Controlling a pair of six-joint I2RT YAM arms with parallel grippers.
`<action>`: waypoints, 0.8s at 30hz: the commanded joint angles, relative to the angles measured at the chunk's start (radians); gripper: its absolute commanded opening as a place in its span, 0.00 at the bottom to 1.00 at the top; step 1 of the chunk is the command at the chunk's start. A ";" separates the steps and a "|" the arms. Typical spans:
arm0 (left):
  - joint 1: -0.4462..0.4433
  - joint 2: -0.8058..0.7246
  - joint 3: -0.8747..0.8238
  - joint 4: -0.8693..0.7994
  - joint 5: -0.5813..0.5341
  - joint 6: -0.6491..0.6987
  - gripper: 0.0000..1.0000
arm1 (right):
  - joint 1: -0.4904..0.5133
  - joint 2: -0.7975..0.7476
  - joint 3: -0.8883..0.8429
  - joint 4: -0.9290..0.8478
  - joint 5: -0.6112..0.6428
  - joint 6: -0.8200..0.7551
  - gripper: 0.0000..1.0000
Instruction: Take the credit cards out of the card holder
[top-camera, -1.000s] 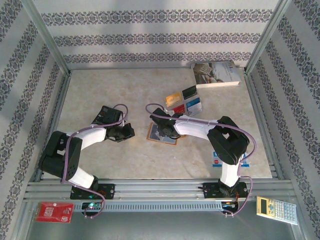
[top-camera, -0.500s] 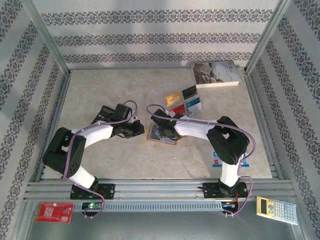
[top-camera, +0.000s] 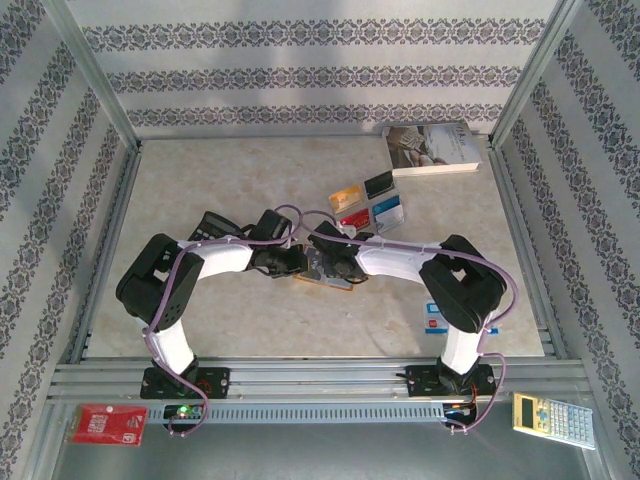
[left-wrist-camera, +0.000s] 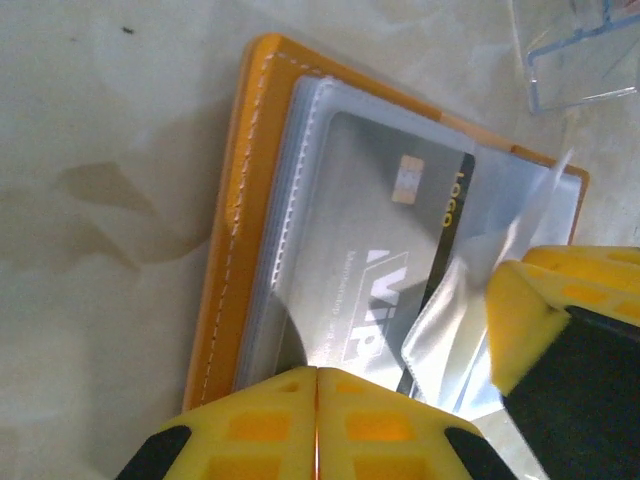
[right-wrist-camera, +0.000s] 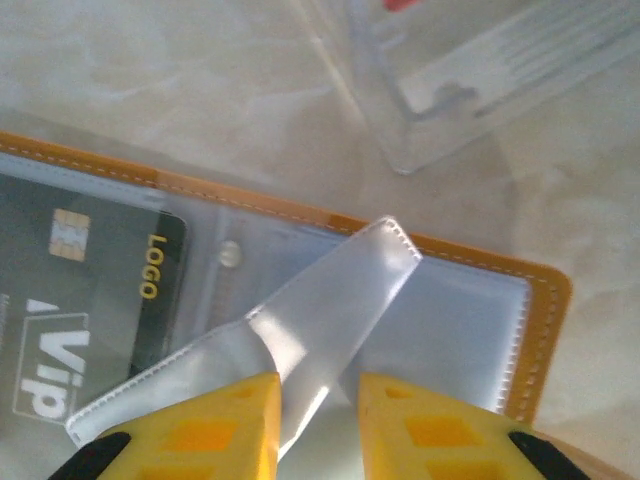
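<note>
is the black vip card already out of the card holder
No, in the left wrist view the black VIP card lies under a clear sleeve inside the open card holder.

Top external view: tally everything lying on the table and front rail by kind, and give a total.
Card holder: 1
Loose cards in the cluster beyond it: about 4, edges overlap
Small card by the right arm: 1
Book: 1
Calculators: 2
Red packet: 1
Total: about 10

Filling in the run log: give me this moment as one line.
card holder open on table | dark VIP card in clear sleeve | left gripper shut at near edge | right gripper open at sleeve flap
</note>
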 joint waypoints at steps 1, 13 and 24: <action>-0.011 0.025 -0.016 -0.074 -0.084 -0.004 0.08 | -0.021 -0.071 -0.054 -0.018 0.063 0.034 0.28; -0.013 -0.008 -0.016 -0.112 -0.105 0.014 0.08 | -0.093 -0.206 -0.206 0.105 -0.033 0.080 0.31; -0.013 -0.053 -0.052 -0.124 -0.117 0.001 0.08 | -0.133 -0.289 -0.258 0.215 -0.128 0.061 0.40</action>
